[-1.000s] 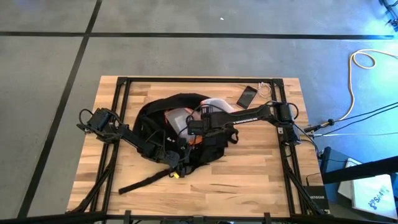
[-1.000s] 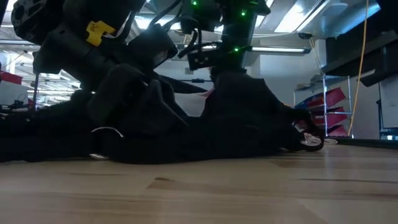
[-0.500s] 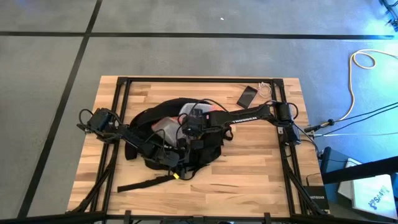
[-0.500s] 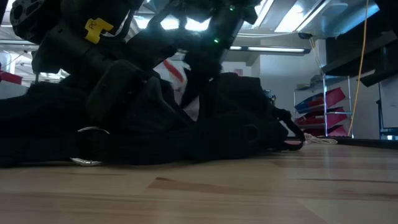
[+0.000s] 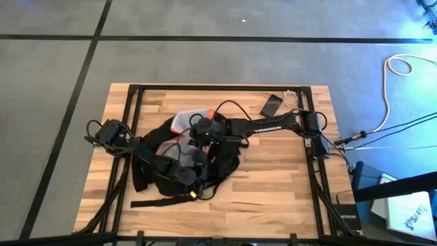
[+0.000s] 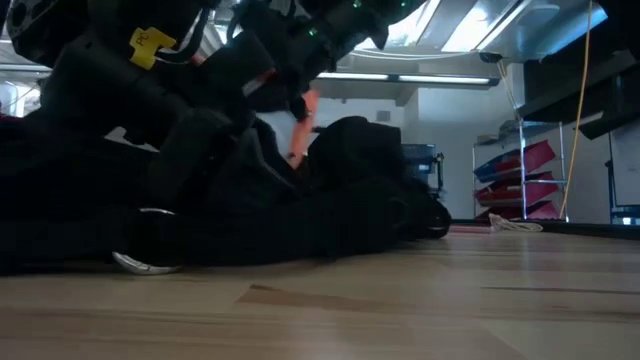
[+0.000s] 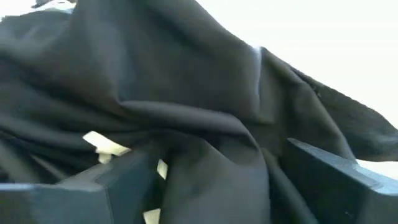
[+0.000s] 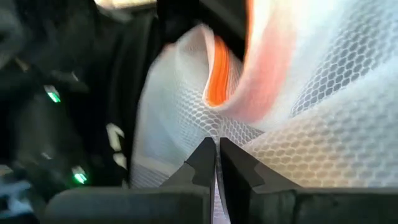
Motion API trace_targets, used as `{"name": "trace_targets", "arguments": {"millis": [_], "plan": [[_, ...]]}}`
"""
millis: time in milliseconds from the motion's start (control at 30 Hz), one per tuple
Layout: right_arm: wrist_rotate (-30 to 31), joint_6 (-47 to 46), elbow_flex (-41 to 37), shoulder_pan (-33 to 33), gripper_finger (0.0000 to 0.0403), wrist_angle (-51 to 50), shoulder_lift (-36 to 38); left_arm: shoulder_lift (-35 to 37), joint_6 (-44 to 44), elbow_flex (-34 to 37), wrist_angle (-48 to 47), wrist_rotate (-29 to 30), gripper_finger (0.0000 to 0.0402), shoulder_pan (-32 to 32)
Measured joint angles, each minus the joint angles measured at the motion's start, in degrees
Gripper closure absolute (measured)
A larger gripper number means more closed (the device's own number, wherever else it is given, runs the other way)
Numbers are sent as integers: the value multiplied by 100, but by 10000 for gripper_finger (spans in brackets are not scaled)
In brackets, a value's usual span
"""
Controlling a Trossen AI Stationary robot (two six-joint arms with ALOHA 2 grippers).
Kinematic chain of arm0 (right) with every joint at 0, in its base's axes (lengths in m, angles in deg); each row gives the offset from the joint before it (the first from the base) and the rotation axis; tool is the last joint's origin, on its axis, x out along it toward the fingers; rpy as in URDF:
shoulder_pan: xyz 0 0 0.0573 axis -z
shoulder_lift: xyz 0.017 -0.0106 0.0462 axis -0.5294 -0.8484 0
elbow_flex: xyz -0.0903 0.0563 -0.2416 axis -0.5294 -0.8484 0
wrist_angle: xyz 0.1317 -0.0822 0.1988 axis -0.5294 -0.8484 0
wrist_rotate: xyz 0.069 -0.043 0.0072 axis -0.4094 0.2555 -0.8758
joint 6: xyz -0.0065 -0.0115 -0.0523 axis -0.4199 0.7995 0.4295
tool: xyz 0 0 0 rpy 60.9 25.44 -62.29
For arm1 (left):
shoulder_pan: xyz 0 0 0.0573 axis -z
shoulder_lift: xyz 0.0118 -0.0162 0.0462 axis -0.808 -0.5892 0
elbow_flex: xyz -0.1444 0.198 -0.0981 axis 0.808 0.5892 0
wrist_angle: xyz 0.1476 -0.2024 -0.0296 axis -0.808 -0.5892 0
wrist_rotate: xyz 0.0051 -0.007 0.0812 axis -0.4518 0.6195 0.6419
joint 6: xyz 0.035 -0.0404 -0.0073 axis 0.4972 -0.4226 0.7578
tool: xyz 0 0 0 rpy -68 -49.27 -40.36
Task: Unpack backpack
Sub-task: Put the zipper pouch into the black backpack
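The large black soft fabric backpack [image 5: 188,160] lies slumped near the middle of the pale wooden slatted table [image 5: 287,198], its straps trailing toward the table's near edge. I judge it limp and of moderate weight: the cloth folds and bunches wherever it is pressed, so it will sag and drag, not lift as one piece. The sound places to take hold are a strap, the top loop or a thick fold at the mouth; flat cloth alone would slip.

Emerging from its far side is a white mesh pouch with orange trim [image 5: 189,119]. I judge it light, soft and easily snagged, best gripped on a gathered fold of netting.

My right gripper [image 8: 217,163] is clenched, its two dark fingers [image 8: 200,163] pinched together on a fold of that mesh. My right arm reaches from the table's right edge across to the backpack's far side, wrist over the pouch; in the low view the orange trim shows raised above the black cloth.

My left gripper [image 7: 205,180] stands wide apart, with a ridge of backpack cloth lying between its fingers [image 7: 118,180]; I cannot tell whether they bear on it. My left arm runs from the left edge down onto the backpack's near half, low against the fabric.

A small flat black phone [image 5: 271,104] lies well apart on the table's far side.
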Motion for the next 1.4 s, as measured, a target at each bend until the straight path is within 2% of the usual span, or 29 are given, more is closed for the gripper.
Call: {"name": "trace_targets", "arguments": {"millis": [233, 467, 567, 833, 1000, 1200, 1400], "plan": [[-332, -43, 2, -10, 403, -94, 94, 258, 641, 0, 100, 885, 80, 123], [-482, 187, 13, -14, 403, -533, 282, 759, 1245, 2, -771, 945, 80, 293], [-482, 263, 24, -14, 403, -850, 357, 1022, 1401, 0, -1309, 1287, 80, 407], [-545, 351, 13, -136, 403, -1312, 372, 1851, 893, 0, -2949, 2552, 80, 722], [-492, 419, 13, -219, 403, -1357, 372, 2175, 131, -4, -4138, 2903, 80, 740], [-672, 474, 2, -254, 403, -1470, 372, 2495, 271, 4, -4068, 3475, 80, 926], [-676, 491, 2, -254, 403, -1476, 367, 2949, 121, 3, -4218, 3487, 80, 1031]]}}
